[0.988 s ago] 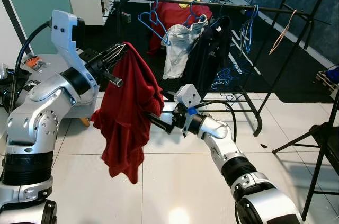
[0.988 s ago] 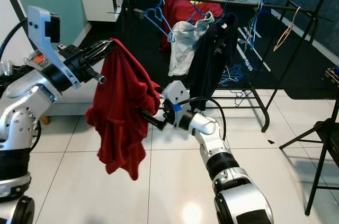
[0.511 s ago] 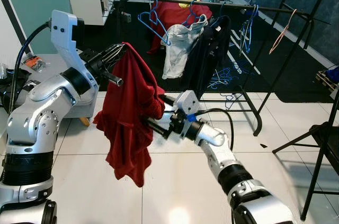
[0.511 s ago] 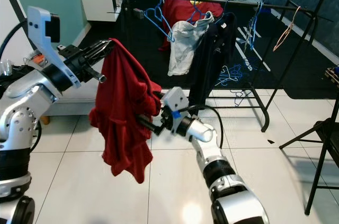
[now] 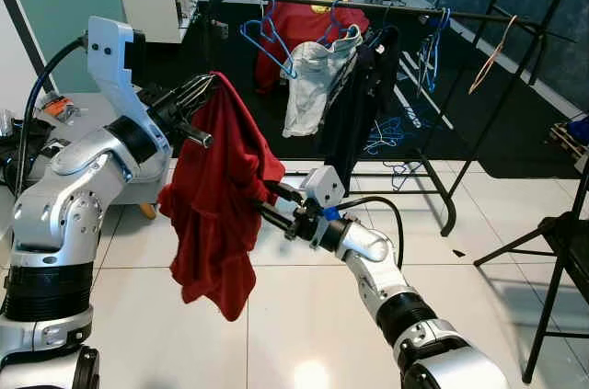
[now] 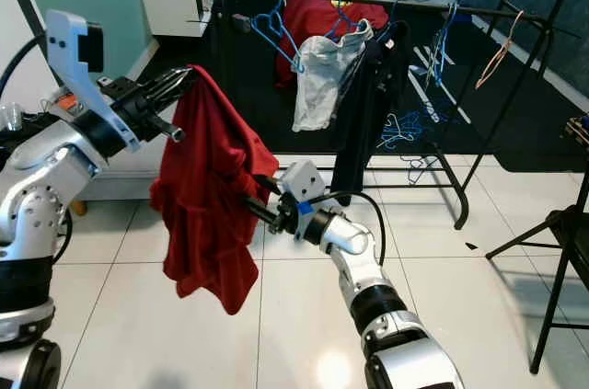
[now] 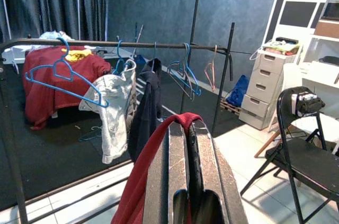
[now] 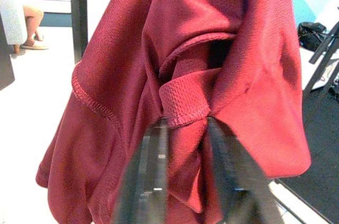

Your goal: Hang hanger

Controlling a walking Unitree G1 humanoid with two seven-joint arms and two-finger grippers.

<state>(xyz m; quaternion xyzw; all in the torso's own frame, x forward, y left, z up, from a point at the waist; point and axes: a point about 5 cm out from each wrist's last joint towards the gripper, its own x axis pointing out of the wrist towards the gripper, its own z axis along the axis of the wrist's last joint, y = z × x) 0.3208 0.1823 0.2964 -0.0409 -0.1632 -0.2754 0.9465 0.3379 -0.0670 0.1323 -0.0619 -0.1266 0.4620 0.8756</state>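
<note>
A black clothes rack (image 5: 479,17) stands on the white tiled floor (image 5: 304,315), at the edge of dark flooring. On the rack's rail hang an empty blue hanger (image 5: 267,40), a pale grey garment (image 5: 308,81), a black garment (image 5: 368,95) just beside that, and more bare hangers (image 7: 183,73) farther along; behind the rail lies a red cloth (image 5: 308,17) with a yellow patch. A black folding chair (image 7: 307,155) stands on the tiles to the rack's right, with a set of grey drawers (image 7: 262,99) near it.

In front of the rack, well apart from its rail, a dark red shirt (image 5: 221,191) hangs in the air. The left end effector (image 5: 204,93) holds it at the top, its two fingers (image 7: 169,171) pressed together with the red cloth draped over them; no hanger can be made out inside the shirt. The right end effector (image 5: 269,204) reaches into the shirt's side nearest the rack, its fingers (image 8: 145,176) set apart with a fold of the ribbed red hem between them; whether they pinch that fold cannot be told.
</note>
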